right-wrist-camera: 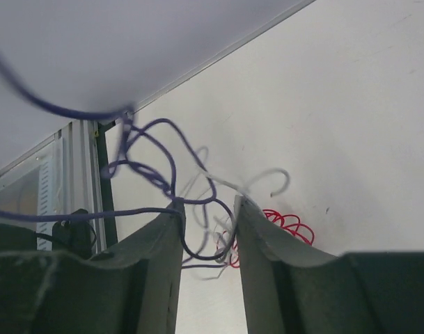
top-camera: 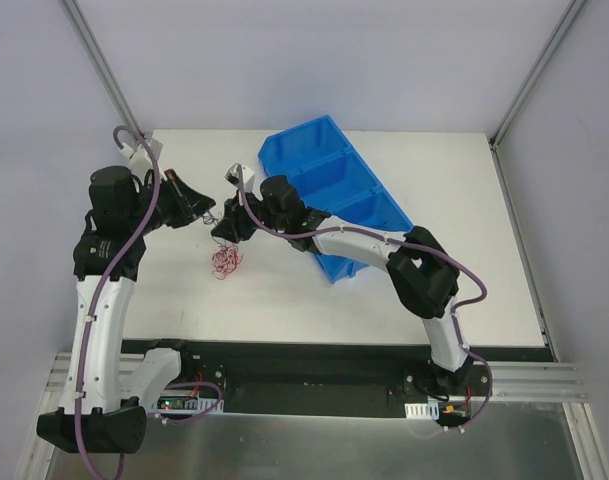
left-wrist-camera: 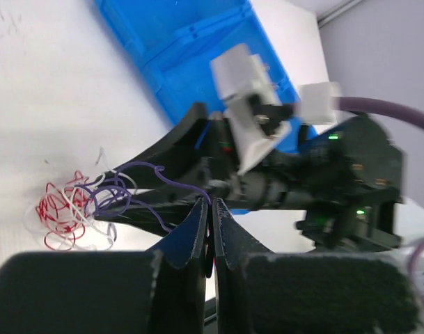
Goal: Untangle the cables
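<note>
Cables [left-wrist-camera: 72, 209] are hanging tangled: left pincer [left-wrist-camera: 210, 207] is clamping the purple strand [left-wrist-camera: 145, 167], right pincer [right-wrist-camera: 208, 212] is standing apart around its loops, while red and white curls [right-wrist-camera: 285, 221] are clumping together over the desk [top-camera: 284, 300]. Separation seems barely beginning.

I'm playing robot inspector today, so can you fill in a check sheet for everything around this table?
Surface: white table, no spills seen.
Job's things: red cable, white cable and purple cable are tangled together. The red bundle rests on the table, and purple and white loops are lifted between the grippers.
Clutter: blue bin, set at an angle to the right of the tangle.
Grippers: left gripper is shut, seemingly pinching the purple cable. Right gripper is open, with loops passing between its fingers.
Cables: thick purple hoses run along both arms.
Surroundings: grey walls, metal frame posts.
</note>
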